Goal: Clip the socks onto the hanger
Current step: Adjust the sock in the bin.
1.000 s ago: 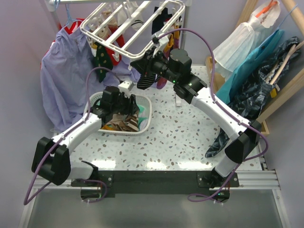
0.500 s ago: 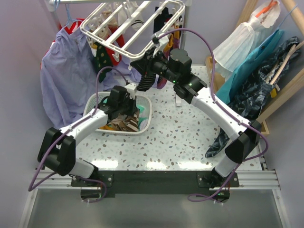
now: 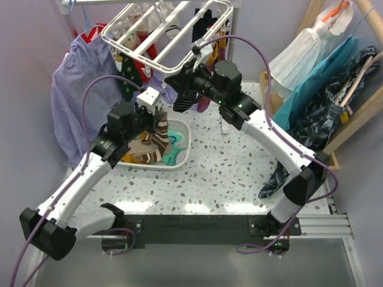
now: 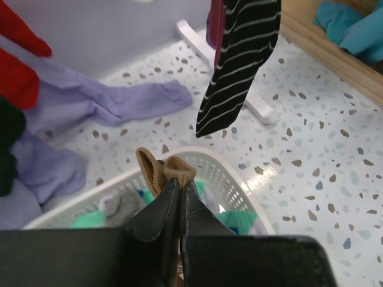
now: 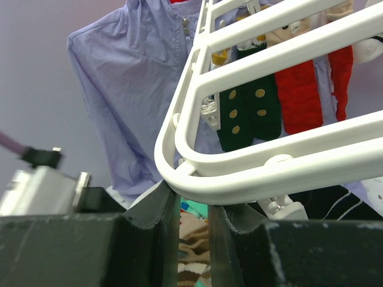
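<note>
From above, the left end effector (image 3: pixel 158 121) is closed on a brown-cream striped sock (image 3: pixel 157 136), which it holds just over the white laundry basket (image 3: pixel 184 145) on the speckled worktop (image 3: pixel 239 173). The right end effector (image 3: pixel 173 78) reaches up to the near corner of the tilted white hanger (image 3: pixel 170 33). A black-white striped sock (image 3: pixel 184 99) dangles beside it, and a lavender shirt (image 3: pixel 78 89) hangs to the left. The left wrist view shows the jaws pressed together on the brown-cream striped sock (image 4: pixel 160 168) at a folded bit of its ribbed fabric, with the laundry basket (image 4: pixel 236 179) below. The black-white striped sock (image 4: pixel 239 66) hangs ahead, and a lavender sleeve (image 4: pixel 140 101) lies on the worktop (image 4: pixel 311 149). The sock looks light, limp and unbreakable, so it will droop and swing. A pinch near the cuff, leaving an edge free, should give a clip something to bite. In the right wrist view, the right end effector (image 5: pixel 192 200) has its fingers narrowly apart, apparently clamped on the hanger (image 5: pixel 251 173) at its rounded corner. A small clip (image 5: pixel 209 112), a green dotted sock (image 5: pixel 248 113) and a red sock (image 5: pixel 311 89) hang behind it. I judge that the hanging striped sock, the dangling clips and the right arm crowd the way up.
</note>
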